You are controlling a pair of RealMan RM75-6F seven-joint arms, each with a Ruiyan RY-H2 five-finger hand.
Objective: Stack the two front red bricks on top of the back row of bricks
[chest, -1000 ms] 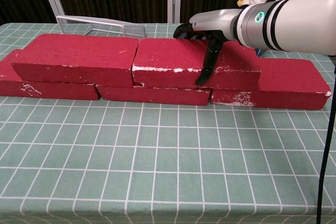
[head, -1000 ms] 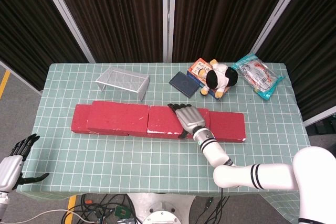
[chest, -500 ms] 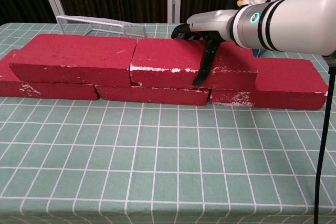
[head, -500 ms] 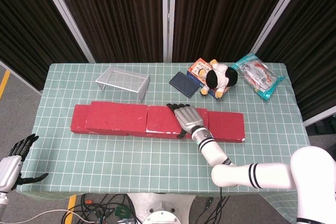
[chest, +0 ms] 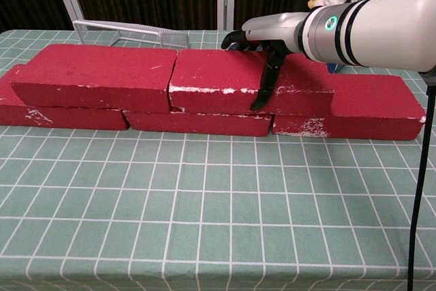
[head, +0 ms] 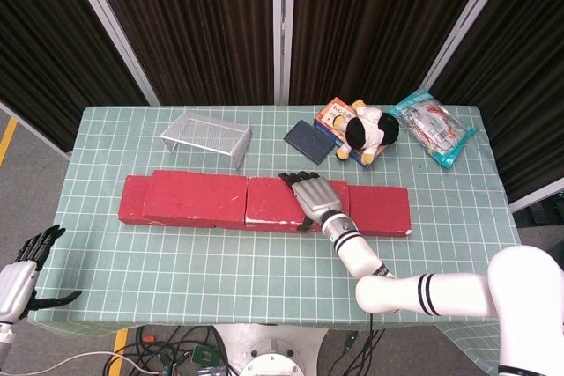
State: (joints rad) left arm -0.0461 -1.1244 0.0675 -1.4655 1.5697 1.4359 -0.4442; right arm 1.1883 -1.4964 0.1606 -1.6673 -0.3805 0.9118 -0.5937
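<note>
The two upper bricks, the left one (chest: 95, 76) and the right one (chest: 248, 81), lie end to end on the back row (chest: 347, 108), which runs across the middle of the table (head: 264, 279). The row's left end pokes out past the upper left brick, and its right brick stands bare on top beyond the right hand (head: 313, 197). That hand lies flat over the right upper brick, fingers reaching over its far edge and thumb (chest: 264, 83) hanging down its near face; it clasps the brick loosely rather than lifting it. The left hand (head: 22, 275) hangs off the table's near left corner, fingers spread, holding nothing. A broad band of bare cloth lies between the bricks and the near edge. Behind the row stand a wire rack (head: 207, 136), a dark pad (head: 309, 141), a plush toy (head: 368, 131) on a box, and a snack bag (head: 432, 128), all well apart from the bricks. Compared with a second ago, the upper bricks and right hand have shifted slightly left, and the left hand has stayed still.
</note>
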